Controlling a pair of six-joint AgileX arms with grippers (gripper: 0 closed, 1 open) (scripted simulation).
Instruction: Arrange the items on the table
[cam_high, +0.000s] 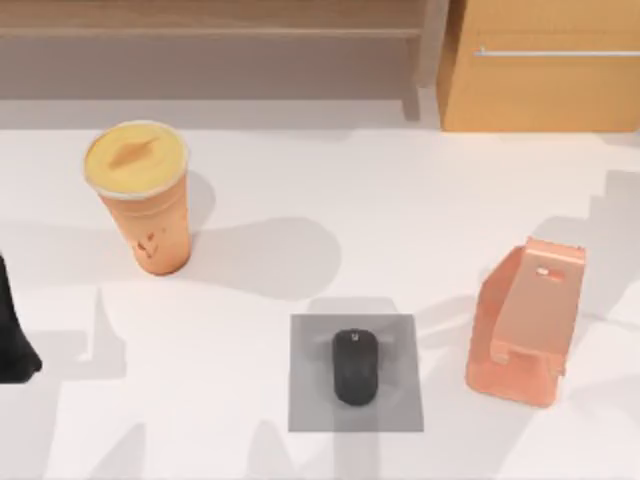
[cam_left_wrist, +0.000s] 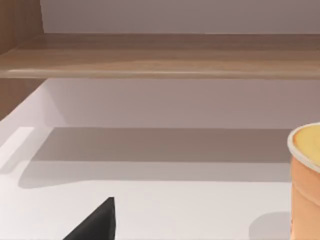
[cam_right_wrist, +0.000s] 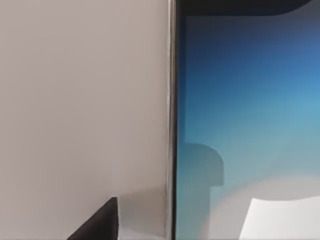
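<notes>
The smartphone (cam_right_wrist: 245, 115) lies flat on the table (cam_high: 400, 200), close under the right wrist camera: thin, stiff, slippery (take its long edges). Right gripper's state I cannot tell. The mouse (cam_high: 356, 366) sits at 6 o'clock, the cup (cam_high: 142, 195) at 10, with open room between.

Orange cup (cam_left_wrist: 305, 180) standing on white surface (cam_left_wrist: 165, 210); wooden shelf (cam_left_wrist: 160, 55) running behind it; dark finger (cam_left_wrist: 97, 222) showing nearby.

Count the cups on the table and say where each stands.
1. The orange cup with a yellow lid stands upright on the white table, at its left, far from the black mouse.
</notes>
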